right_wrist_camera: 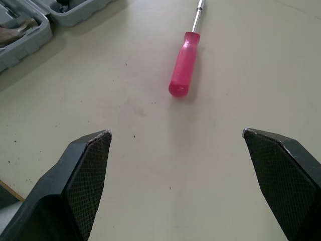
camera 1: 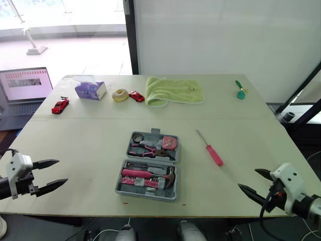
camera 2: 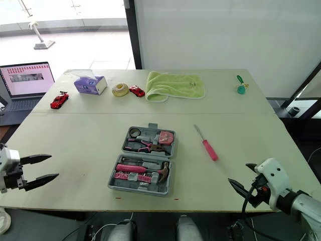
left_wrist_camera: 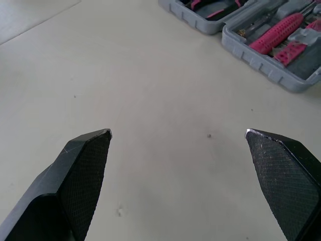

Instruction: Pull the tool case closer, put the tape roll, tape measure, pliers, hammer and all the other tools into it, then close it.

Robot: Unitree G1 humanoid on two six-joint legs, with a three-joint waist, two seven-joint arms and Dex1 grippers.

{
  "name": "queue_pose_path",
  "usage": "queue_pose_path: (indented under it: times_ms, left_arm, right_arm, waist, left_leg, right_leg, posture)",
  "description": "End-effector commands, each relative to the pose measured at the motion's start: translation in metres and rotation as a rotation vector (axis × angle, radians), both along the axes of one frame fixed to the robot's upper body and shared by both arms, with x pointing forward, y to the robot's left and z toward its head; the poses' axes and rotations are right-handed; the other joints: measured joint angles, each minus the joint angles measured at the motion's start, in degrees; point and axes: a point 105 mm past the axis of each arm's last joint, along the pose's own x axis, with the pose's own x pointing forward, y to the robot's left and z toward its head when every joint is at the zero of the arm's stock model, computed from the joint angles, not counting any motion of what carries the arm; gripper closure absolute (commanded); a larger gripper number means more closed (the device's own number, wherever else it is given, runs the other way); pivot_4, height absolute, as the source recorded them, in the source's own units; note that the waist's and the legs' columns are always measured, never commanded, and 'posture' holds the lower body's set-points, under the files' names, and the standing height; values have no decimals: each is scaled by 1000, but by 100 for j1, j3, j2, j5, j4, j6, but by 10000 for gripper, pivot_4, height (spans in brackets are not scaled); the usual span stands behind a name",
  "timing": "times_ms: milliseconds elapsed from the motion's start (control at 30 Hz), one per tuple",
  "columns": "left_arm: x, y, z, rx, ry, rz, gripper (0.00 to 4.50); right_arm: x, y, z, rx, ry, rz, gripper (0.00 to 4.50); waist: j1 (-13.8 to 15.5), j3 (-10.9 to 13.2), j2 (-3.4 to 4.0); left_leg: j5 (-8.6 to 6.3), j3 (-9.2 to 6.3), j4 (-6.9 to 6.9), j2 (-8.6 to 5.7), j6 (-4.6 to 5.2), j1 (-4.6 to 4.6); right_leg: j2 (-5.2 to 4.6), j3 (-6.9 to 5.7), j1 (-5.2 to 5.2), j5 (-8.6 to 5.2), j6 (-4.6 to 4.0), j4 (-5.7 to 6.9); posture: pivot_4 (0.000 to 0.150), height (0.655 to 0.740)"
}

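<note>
Left gripper (camera 1: 62,171), right gripper (camera 1: 247,178): jaws spread; tissue box (camera 1: 90,90) (lettering seemingly illegible) far back.

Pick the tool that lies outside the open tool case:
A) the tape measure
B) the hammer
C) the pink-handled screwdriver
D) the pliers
C: the pink-handled screwdriver lies alone on the bare table to the right of the open tool case, while the hammer, pliers and tape measure sit inside it.
</note>
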Motion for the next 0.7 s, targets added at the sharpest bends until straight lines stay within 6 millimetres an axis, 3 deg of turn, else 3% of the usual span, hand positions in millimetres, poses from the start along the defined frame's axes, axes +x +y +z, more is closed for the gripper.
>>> queue_pose_path:
  times_ms: [33, 267, 433, 567, 700]
  left_arm:
    - [7, -17, 9, -13, -34, -63, 0]
    - [16, -73, 14, -84, -69, -200, 0]
    - [14, -119, 21, -139, -89, -319, 0]
    - [13, -128, 22, -142, -97, -332, 0]
    - [13, -130, 22, -141, -106, -334, 0]
  right_arm:
    - [12, 20, 13, 20, -64, 5, 551]
    - [70, 39, 7, 1, -13, -213, 551]
    - [125, 46, -1, 33, 24, -391, 551]
    - [143, 50, -9, 38, 65, -403, 551]
    - [155, 54, -31, 28, 153, -421, 551]
  waist:
    - [-7, 0, 0]
    - [-5, 1, 2]
    - [-11, 6, 9]
    - [-3, 9, 13]
    - [-27, 11, 17]
  left_leg:
    - [0, 0, 0, 0, 0, 0]
    - [7, -2, 1, 1, -12, 0]
    - [8, -5, 5, 0, -13, -3]
    - [8, -7, -1, 0, -12, -5]
    - [7, -8, -2, 0, -11, -7]
  right_leg:
    - [0, 0, 0, 0, 0, 0]
    - [1, 2, -2, 3, 1, 7]
    - [2, 2, -3, 6, 3, 7]
    - [2, -3, -7, 15, 23, 8]
    - [2, -4, -8, 16, 25, 8]
  posture:
    - [1500, 7400]
    - [1500, 7400]
    - [1500, 7400]
    - [1500, 7400]
    - [1500, 7400]
